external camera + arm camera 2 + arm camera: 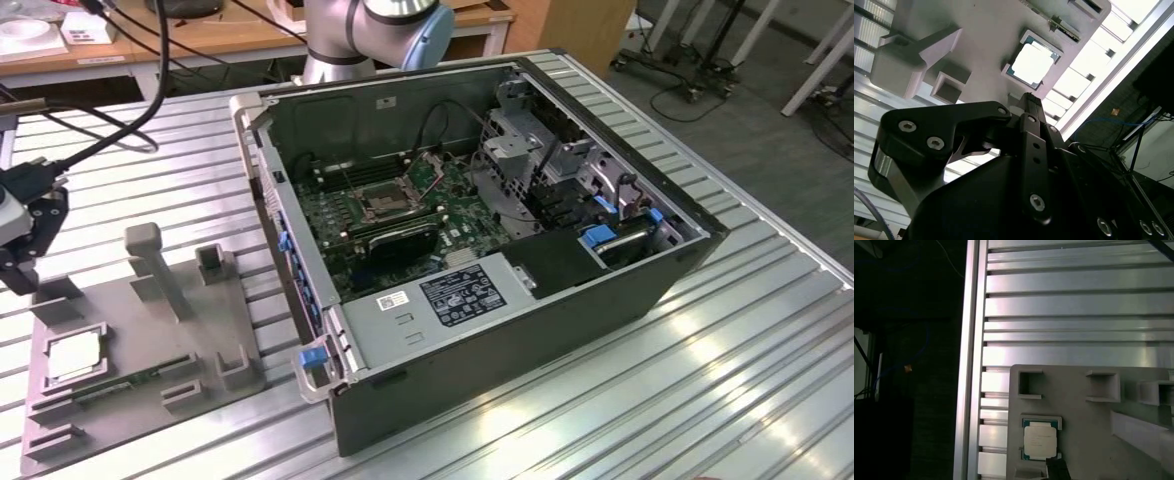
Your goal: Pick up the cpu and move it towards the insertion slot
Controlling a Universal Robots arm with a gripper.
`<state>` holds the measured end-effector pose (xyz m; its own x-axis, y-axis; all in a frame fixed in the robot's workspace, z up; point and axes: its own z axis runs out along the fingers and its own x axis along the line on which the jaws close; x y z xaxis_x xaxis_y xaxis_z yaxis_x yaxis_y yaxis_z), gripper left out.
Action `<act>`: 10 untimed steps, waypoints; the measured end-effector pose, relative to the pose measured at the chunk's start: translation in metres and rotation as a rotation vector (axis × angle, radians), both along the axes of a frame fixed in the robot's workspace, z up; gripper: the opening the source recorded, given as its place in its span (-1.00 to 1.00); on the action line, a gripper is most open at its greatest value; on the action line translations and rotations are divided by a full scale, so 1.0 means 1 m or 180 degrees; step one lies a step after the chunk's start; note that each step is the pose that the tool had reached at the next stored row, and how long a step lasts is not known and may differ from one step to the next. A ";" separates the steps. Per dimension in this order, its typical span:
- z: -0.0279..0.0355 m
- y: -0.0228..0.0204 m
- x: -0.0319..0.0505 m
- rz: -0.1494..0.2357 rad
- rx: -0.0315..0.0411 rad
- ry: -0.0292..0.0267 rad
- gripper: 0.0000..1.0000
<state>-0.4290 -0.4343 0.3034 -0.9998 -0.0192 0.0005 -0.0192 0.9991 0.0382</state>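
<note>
Gripper (27, 250): at the exterior view's far left, hanging over the end of the tray, above the cpu and clearly apart from it.
Grip opening: I cannot tell from these angles how wide it stands. Nothing looks to be in its grasp.
Tray (127, 330): grey plastic with upright posts and pockets, lying flat on the slatted metal worktop (667, 380).
Cpu (74, 355): flat in its square recess in the tray, pale face up and not yet lifted. In the second wrist view it lies just ahead of the gripper's tip, near it but not touching.
Green circuit strip (127, 380): in the tray just beside the cpu; not my target.
Computer case (601, 300): open-sided, to the exterior view's right of the tray.
Insertion slot (378, 205): silver-framed socket on the green board inside the case, well apart from the cpu, with the case wall between them.
Step in hand: by my reading, the approach for the pick. The carry has not begun.
What the pick calls for: I judge it needs the gripper centred squarely over the cpu, then a straight descent onto two opposite edges, keeping clear of the recess walls and the strip alongside.
Risk: a skewed grip could tip the chip or drag it against the recess.
</note>
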 end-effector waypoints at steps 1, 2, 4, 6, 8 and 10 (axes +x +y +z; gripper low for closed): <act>-0.0005 -0.0004 -0.0004 0.0000 0.0000 0.0000 -0.79; -0.0010 -0.0008 -0.0008 -0.0001 0.0000 0.0000 -0.79; -0.0019 -0.0018 -0.0015 0.0000 0.0000 0.0000 -0.79; -0.0028 -0.0025 -0.0021 0.0000 0.0000 0.0000 -0.79; -0.0033 -0.0027 -0.0022 0.0000 0.0000 0.0000 -0.79; -0.0033 -0.0027 -0.0023 0.0000 0.0000 0.0000 -0.79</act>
